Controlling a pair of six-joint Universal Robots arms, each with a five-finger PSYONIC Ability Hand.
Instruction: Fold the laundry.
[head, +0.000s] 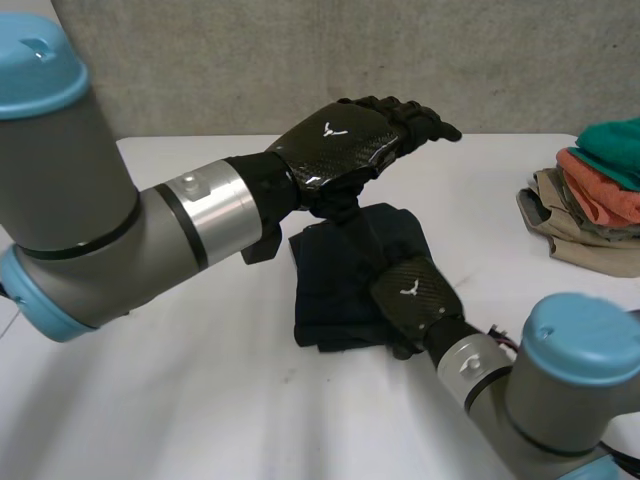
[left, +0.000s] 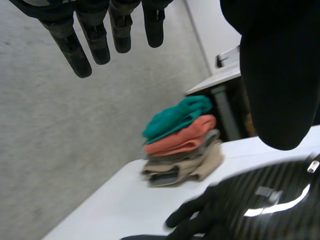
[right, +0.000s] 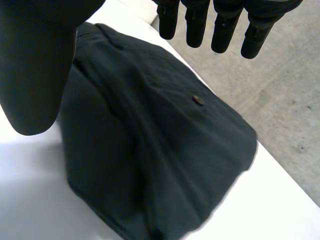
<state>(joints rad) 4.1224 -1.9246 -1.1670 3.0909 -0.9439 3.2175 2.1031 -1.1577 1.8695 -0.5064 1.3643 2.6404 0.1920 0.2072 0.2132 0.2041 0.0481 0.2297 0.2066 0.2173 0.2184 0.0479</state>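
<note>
From my station I count one garment in play: a dark navy folded cloth (head: 335, 275) lying in the middle of the white table (head: 180, 400). In the right wrist view the same cloth (right: 160, 150) spreads below the palm, with one small brown speck (right: 198, 100) on its upper layer.

There are two black hands. The right hand (head: 412, 290) sits over the cloth's near right corner. In its own wrist view the right hand (right: 223, 30) is released, fingers straight and thumb held apart, gripping nothing. I cannot tell whether the palm touches the fabric.

The left hand (head: 340, 140) is raised above the far edge of the cloth. Its wrist view shows this hand (left: 280, 80) released too, with fingers straight and nothing between them and the thumb. The right hand's glossy back (left: 270, 200) shows beneath it.

One stack of folded clothes (head: 590, 205) rests at the table's right edge, well apart from the navy cloth. In the left wrist view I count four layers in that stack (left: 182, 145): teal on top, then coral, grey and tan.
</note>
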